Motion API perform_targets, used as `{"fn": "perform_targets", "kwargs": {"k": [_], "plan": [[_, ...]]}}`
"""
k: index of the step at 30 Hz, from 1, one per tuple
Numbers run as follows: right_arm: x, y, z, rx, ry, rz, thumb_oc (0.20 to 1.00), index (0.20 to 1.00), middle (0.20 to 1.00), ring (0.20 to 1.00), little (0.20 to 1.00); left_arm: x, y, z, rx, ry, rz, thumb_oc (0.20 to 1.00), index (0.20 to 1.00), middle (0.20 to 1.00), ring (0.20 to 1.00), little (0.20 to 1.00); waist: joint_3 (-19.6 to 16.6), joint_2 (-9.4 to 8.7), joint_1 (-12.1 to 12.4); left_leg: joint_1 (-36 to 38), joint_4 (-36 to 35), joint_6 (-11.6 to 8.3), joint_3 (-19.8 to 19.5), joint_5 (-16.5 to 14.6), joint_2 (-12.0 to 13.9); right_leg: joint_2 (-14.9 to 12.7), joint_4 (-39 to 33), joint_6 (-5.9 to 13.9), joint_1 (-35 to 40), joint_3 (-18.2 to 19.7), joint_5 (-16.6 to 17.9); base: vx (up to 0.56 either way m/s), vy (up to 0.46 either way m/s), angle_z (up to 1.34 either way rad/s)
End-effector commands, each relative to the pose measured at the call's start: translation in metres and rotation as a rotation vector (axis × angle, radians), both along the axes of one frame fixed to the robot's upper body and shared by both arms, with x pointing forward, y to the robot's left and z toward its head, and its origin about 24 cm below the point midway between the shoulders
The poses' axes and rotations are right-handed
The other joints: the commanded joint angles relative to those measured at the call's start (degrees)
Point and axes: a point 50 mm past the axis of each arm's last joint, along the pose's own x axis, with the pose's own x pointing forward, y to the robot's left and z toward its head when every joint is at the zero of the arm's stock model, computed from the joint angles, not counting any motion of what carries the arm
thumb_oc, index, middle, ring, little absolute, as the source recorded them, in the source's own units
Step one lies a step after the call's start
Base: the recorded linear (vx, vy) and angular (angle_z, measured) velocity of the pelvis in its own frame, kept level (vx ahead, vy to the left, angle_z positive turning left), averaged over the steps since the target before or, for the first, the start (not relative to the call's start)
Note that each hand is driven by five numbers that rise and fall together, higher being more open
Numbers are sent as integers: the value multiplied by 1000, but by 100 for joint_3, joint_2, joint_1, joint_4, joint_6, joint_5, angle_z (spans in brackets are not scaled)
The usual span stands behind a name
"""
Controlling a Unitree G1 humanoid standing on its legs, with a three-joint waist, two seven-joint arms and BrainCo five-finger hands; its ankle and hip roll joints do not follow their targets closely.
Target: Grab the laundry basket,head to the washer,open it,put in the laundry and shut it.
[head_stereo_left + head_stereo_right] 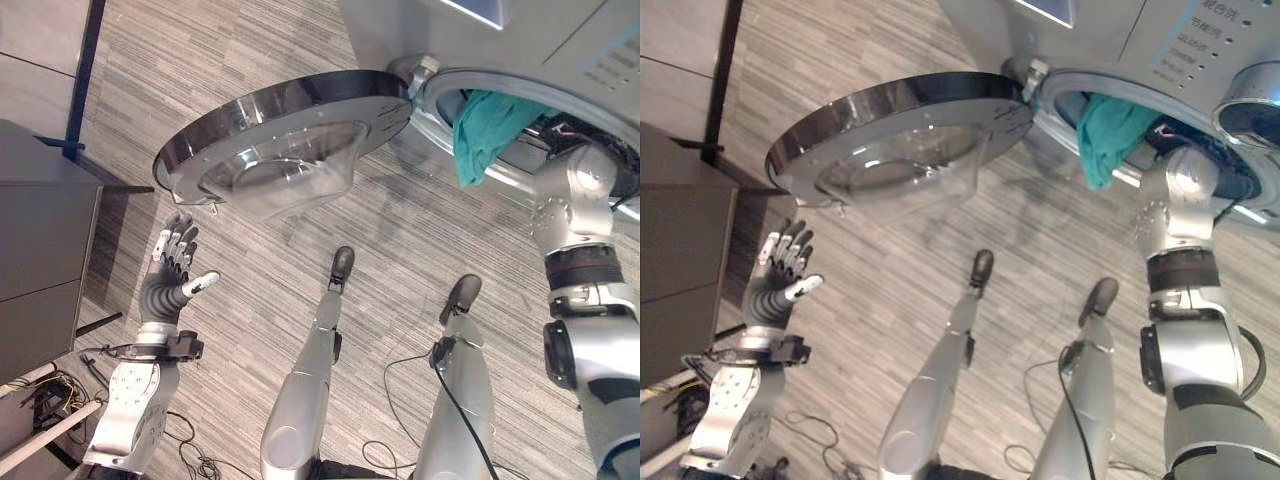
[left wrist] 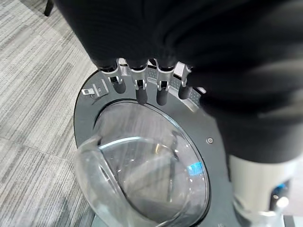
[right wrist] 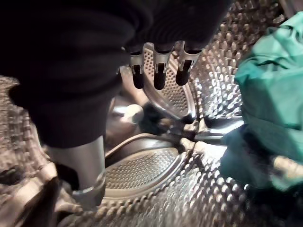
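The washer (image 1: 560, 40) stands at the upper right with its round door (image 1: 280, 130) swung wide open to the left, glass bowl facing down. A teal cloth (image 1: 485, 130) hangs over the front rim of the drum opening. My right arm reaches into that opening beside the cloth. Inside the steel drum (image 3: 156, 170), my right hand (image 3: 160, 66) has relaxed fingers and holds nothing, with the teal cloth (image 3: 272, 109) lying beside it. My left hand (image 1: 172, 275) hovers open below the door's outer edge, fingers spread, not touching it; the door (image 2: 142, 161) shows just past its fingertips (image 2: 141, 92).
A dark cabinet (image 1: 40, 250) stands at the left, close to my left arm. A dark baseboard runs along the wall behind it. The open door overhangs the striped floor (image 1: 250, 260) between the cabinet and the washer.
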Motion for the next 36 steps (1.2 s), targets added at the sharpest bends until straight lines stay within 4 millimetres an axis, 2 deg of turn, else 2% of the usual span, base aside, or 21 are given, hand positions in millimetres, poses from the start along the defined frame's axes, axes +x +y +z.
{"fn": "perform_targets", "kwargs": {"k": [1,2,4,6,8,9,10,12,13,17,18,19,23,24,25,26,27,28,31,32,36], "plan": [[-32,-20,91,-152,-150,10,1000,1000,1000,1000,1000,5,-19,17,-38,-91,-77,1000,1000,1000,1000,1000,-32,279,66,683,-178,-221,482,-855,376,50,-120,-296,95,-115,-749,18,-76,8],[-28,-23,87,-214,-55,-3,1000,1000,1000,1000,1000,5,-19,19,-12,-96,-84,1000,1000,1000,1000,1000,-33,224,66,682,-178,-243,462,-836,400,69,-129,-314,115,-156,-767,28,-92,14],[-20,-13,78,-228,-37,65,1000,1000,1000,1000,1000,5,-22,19,-13,-93,-104,1000,1000,1000,1000,1000,10,184,-4,719,-178,-260,443,-821,446,135,-152,-352,166,-209,-774,23,-70,16],[-9,-2,58,-213,-18,125,1000,1000,1000,1000,1000,8,-25,21,-9,-94,-116,1000,1000,1000,1000,1000,39,83,-46,759,-178,-267,434,-829,494,192,-279,-355,266,-262,-725,12,-54,6],[2,27,30,-237,-22,232,1000,1000,1000,1000,1000,10,-24,22,-34,-102,-91,1000,1000,1000,1000,1000,71,13,-92,799,-178,-272,440,-854,522,241,-416,-338,386,-310,-663,2,-25,5],[3,50,11,-301,-27,308,1000,1000,1000,1000,1000,10,-24,22,-44,-105,-78,1000,1000,1000,1000,1000,87,-36,-147,839,-178,-268,452,-864,536,263,-463,-327,446,-320,-621,0,-7,8],[2,51,6,-299,-21,305,1000,1000,1000,1000,1000,9,-23,21,-41,-99,-78,1000,1000,1000,1000,1000,66,-49,-145,855,-178,-267,450,-864,535,263,-473,-325,468,-324,-616,9,-6,6],[-4,73,-31,-327,-8,377,1000,1000,1000,1000,1000,9,-23,21,-40,-102,-66,1000,1000,1000,1000,1000,72,-115,-224,950,-178,-232,443,-895,534,284,-558,-320,605,-318,-553,5,16,-1],[-8,88,-72,-321,52,443,1000,1000,1000,1000,1000,8,-21,20,-52,-105,-46,1000,1000,1000,1000,1000,70,-173,-290,1074,-178,-183,482,-942,537,273,-658,-294,764,-309,-458,-5,61,0],[-19,119,-151,-220,214,566,1000,1000,1000,1000,1000,5,-18,18,-69,-98,-14,1000,1000,1000,1000,1000,37,-351,-400,1400,-142,-72,651,-1116,551,287,-979,-188,1147,-194,-198,-2,88,-1],[-19,120,-152,-219,216,568,1000,1000,1000,1000,1000,4,-17,17,-67,-96,-13,1000,1000,1000,1000,1000,36,-363,-396,1417,-142,-69,661,-1120,550,289,-996,-184,1165,-186,-188,-88,101,-30],[-30,135,-183,-196,282,616,1000,1000,1000,1000,1000,4,-16,17,-73,-98,5,1000,1000,1000,1000,1000,49,-483,-460,1429,48,8,771,-1149,533,242,-1131,-197,1247,-154,64,-89,101,-37],[-61,154,-229,-250,399,709,1000,1000,1000,1000,1000,3,-11,15,-74,-98,38,1000,1000,1000,1000,1000,-30,-801,-635,1627,611,140,958,-1583,531,177,-1350,-89,1637,1,255,-6,116,-32],[-61,154,-229,-249,399,709,1000,1000,1000,1000,1000,3,-11,15,-74,-97,38,1000,1000,1000,1000,1000,-27,-805,-631,1634,621,142,965,-1592,531,178,-1356,-87,1648,6,258,46,74,-19],[-68,156,-239,-247,430,734,1000,1000,1000,1000,1000,2,-10,13,-67,-90,45,1000,1000,1000,1000,1000,-62,-912,-671,1721,764,169,1027,-1709,541,170,-1408,-65,1781,40,298,92,111,-16],[-88,158,-266,-170,495,811,1000,1000,1000,1000,1000,1,-7,12,-41,-81,56,1000,1000,1000,1000,1000,-185,-1110,-750,1952,1005,201,1166,-1955,606,142,-1509,-1,2064,108,367,148,145,-11],[-97,156,-279,-113,531,827,1000,1000,1000,1000,1000,0,-5,10,-27,-68,67,1000,1000,1000,1000,1000,-260,-1213,-787,2086,1122,239,1227,-2076,629,125,-1554,34,2203,148,404,124,112,-11],[-97,156,-279,-112,531,827,1000,1000,1000,1000,1000,0,-5,9,-27,-67,67,1000,1000,1000,1000,1000,-255,-1214,-780,2098,1127,240,1234,-2083,630,127,-1560,35,2214,153,406,115,86,-25],[-130,148,-311,54,607,837,1000,1000,1000,1000,1000,-4,3,4,8,-33,108,1000,1000,1000,1000,1000,-530,-1490,-911,2531,1399,325,1476,-2444,694,114,-1781,157,2663,328,541,141,149,-45],[-148,134,-322,148,624,788,1000,1000,1000,1000,1000,-6,8,-1,26,-7,146,1000,1000,1000,1000,1000,-743,-1624,-1026,2792,1546,418,1605,-2641,710,91,-1824,248,2875,429,625,174,238,-49],[-162,106,-322,188,623,666,1000,1000,1000,1000,1000,-9,15,-12,49,49,186,1000,1000,1000,1000,1000,-1186,-1754,-1206,3354,1380,617,1753,-2795,569,-11,-1697,396,3069,641,774,111,215,-37]]}}
